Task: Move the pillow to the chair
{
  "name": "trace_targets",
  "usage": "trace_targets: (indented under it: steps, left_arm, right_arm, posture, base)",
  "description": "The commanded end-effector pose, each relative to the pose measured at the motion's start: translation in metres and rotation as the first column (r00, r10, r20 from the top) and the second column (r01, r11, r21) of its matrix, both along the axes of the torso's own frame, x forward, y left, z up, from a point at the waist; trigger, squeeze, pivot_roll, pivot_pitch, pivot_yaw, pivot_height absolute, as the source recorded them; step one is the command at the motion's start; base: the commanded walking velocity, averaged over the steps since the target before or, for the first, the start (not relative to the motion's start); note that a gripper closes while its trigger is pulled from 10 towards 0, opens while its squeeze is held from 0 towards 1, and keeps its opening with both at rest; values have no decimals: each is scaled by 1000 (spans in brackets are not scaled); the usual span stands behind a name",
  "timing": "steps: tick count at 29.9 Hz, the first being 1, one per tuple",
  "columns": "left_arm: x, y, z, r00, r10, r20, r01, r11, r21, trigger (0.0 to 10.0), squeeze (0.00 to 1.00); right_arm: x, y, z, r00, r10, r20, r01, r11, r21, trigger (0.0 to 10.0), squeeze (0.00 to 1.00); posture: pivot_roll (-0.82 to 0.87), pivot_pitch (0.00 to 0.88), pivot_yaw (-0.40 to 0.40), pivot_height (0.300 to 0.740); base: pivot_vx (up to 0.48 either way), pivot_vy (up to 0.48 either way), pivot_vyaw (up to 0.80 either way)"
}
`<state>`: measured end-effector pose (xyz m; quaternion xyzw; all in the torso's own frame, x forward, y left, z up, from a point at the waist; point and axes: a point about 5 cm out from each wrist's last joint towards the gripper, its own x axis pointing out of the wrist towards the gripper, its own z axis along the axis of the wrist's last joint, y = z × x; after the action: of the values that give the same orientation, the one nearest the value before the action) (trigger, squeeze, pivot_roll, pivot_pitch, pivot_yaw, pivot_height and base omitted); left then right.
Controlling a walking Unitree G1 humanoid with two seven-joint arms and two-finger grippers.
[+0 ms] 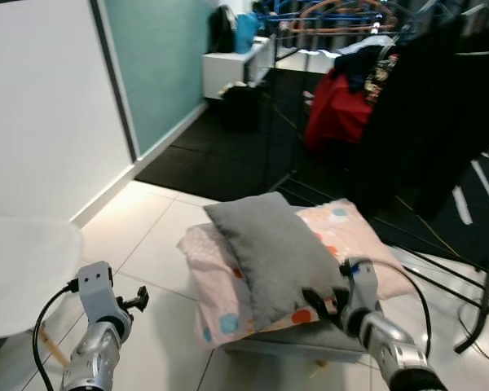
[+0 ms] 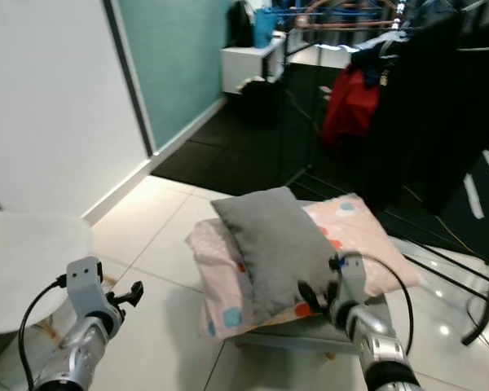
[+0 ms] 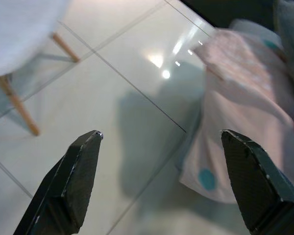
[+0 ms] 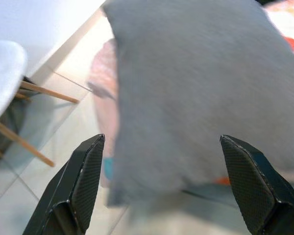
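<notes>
A: Left eye view: where does the grey pillow (image 1: 273, 251) lie?

B: On top of a pink dotted cushion (image 1: 228, 285), which covers a low stool (image 1: 310, 346) standing on the tiled floor (image 1: 159, 244). The pillow runs from the cushion's far edge to its near edge.

A: The grippers?

B: The right gripper (image 1: 330, 300) is at the pillow's near edge, fingers (image 4: 255, 186) spread wide, gripping nothing. The left gripper (image 1: 134, 301) hangs over the floor, likewise spread, beside the white chair (image 1: 20, 273).

A: Any legible writing?

B: A yellow print on the dark hanging clothes (image 1: 416, 90) is too blurred to read.
</notes>
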<state>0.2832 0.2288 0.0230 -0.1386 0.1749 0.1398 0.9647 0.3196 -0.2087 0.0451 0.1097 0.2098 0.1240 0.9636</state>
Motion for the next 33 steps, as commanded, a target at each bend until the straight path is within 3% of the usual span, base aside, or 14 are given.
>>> trace_targets:
  steps: [1, 11, 25, 33]
  left_arm:
    - [-2, 0, -3, 1000, 4, 6, -4, 1000, -11, 10000, 0]
    - [-3, -7, -5, 996, -62, 57, 61, 998, 15, 10000, 0]
    - [-3, -3, -8, 996, -77, 39, 73, 993, 90, 10000, 0]
    - [-1, -2, -5, 994, -80, 70, 75, 995, 71, 10000, 0]
  right_arm:
    - [-3, -1, -5, 999, -16, -39, 18, 999, 40, 10000, 0]
    - [7, -3, 3, 996, -71, -49, 74, 994, 75, 10000, 0]
    - [9, -16, 6, 984, -169, -53, 173, 981, 87, 10000, 0]
    - [9, -17, 6, 982, -182, -52, 186, 977, 101, 10000, 0]
  posture:
    - [-165, 48, -35, 740]
    - [-161, 50, -25, 705]
    - [-149, 51, -4, 660]
    - [-138, 52, 1, 625]
  base:
    - [0, 0, 0]
    - [0, 0, 0]
    - [0, 0, 0]
    - [0, 0, 0]
